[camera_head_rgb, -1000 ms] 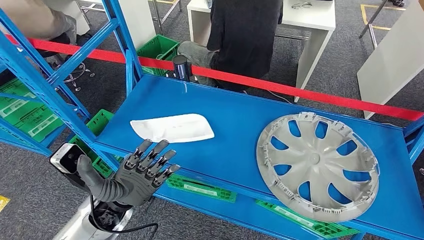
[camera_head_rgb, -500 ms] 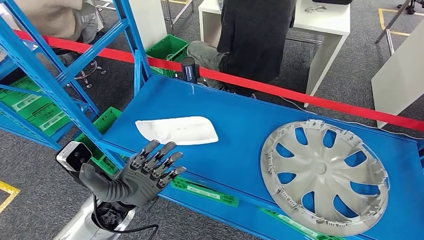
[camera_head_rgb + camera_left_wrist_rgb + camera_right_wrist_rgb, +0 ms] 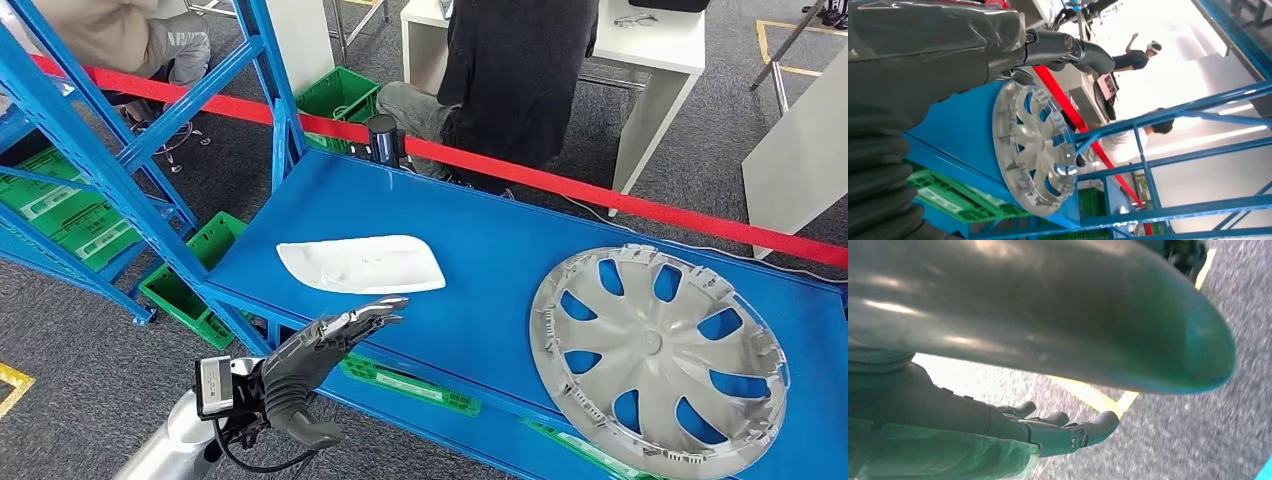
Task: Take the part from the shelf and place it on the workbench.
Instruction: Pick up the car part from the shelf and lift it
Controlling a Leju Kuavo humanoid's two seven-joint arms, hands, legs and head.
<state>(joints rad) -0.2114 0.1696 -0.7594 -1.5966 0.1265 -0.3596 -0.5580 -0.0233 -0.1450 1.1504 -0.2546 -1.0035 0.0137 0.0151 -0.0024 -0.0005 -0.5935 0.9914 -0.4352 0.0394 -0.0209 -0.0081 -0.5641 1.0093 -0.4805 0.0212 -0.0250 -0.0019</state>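
Left hand (image 3: 320, 350), fingers spread and empty, has turned from palm-flat to edge-on, fingertips just short of the white plastic part (image 3: 360, 264) on the blue shelf (image 3: 480, 230). Likely a reach to grasp; nothing is lifted yet.

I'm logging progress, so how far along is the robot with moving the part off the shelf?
Nothing is moved yet. The white part and the hubcap both lie on the blue shelf. The left hand is empty, fingers extended toward the shelf's front edge near the white part. The right hand hangs over the floor. Grasping, lifting and carrying to the workbench all remain.

Dark grey left hand (image 3: 320, 362), silver arm (image 3: 170, 450)
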